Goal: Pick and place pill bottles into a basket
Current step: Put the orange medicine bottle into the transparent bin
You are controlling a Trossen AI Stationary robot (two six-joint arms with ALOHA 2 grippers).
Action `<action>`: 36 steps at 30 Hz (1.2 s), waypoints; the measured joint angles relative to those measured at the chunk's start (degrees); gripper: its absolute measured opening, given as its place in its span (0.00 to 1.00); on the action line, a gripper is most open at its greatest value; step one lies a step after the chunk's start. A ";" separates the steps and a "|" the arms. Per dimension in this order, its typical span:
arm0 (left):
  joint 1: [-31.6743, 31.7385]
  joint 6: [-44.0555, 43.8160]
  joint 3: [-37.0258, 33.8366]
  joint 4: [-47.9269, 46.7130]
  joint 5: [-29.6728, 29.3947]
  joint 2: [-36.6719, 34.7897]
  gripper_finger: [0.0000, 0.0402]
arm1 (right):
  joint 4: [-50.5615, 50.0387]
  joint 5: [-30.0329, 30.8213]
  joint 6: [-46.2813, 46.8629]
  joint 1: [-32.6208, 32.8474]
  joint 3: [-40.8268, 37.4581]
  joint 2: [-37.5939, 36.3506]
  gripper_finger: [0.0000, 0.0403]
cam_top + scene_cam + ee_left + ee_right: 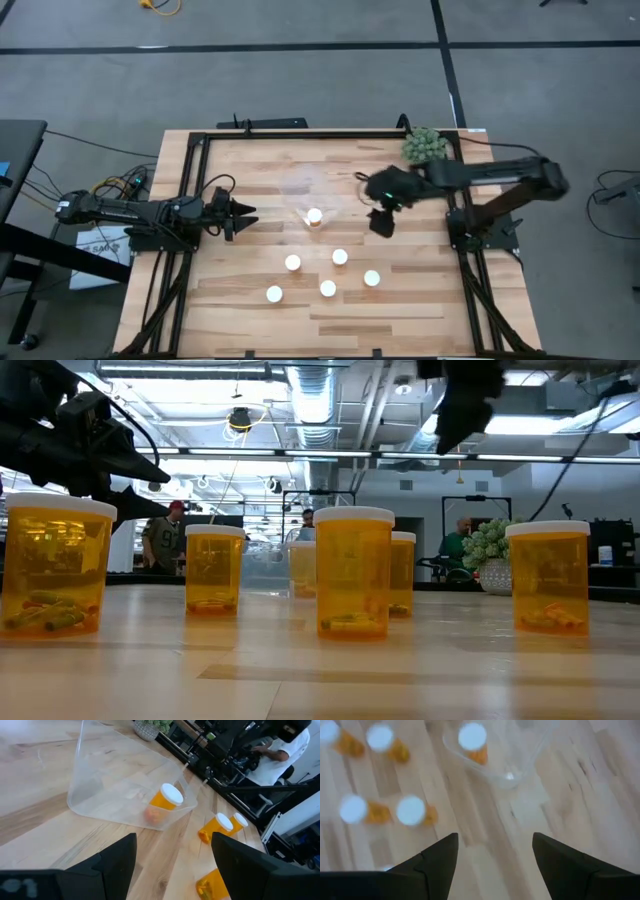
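Observation:
One pill bottle point(314, 216) with a white cap and orange body stands inside the clear basket point(300, 190) near the table's middle; it also shows in the left wrist view point(165, 802) and the right wrist view point(472, 740). Several more bottles point(328, 273) stand upright on the wood nearer the front edge. My left gripper point(245, 213) is open and empty, left of the basket point(100, 780). My right gripper point(382, 222) is open and empty, above the table to the right of the basket point(510, 765).
A green spiky plant ball point(425, 145) sits at the far right corner. A black frame point(200, 140) edges the wooden table. In the low view the bottles point(353, 570) stand in a row, with people in the room behind.

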 joint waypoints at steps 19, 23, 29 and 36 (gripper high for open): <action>-0.01 0.20 0.02 -0.12 -0.93 0.02 0.61 | 24.60 11.66 32.16 32.51 -32.29 -7.87 0.62; 0.00 0.05 0.02 -0.14 -0.95 0.02 0.61 | 28.01 14.92 34.43 36.60 -34.92 -7.86 0.62; -0.02 -0.09 0.02 -0.17 -0.99 0.02 0.61 | 31.78 17.06 33.21 38.87 -36.38 -3.24 0.62; 0.00 -0.26 0.02 -0.16 -0.99 0.02 0.61 | 40.28 14.26 38.17 37.59 -36.38 6.87 0.62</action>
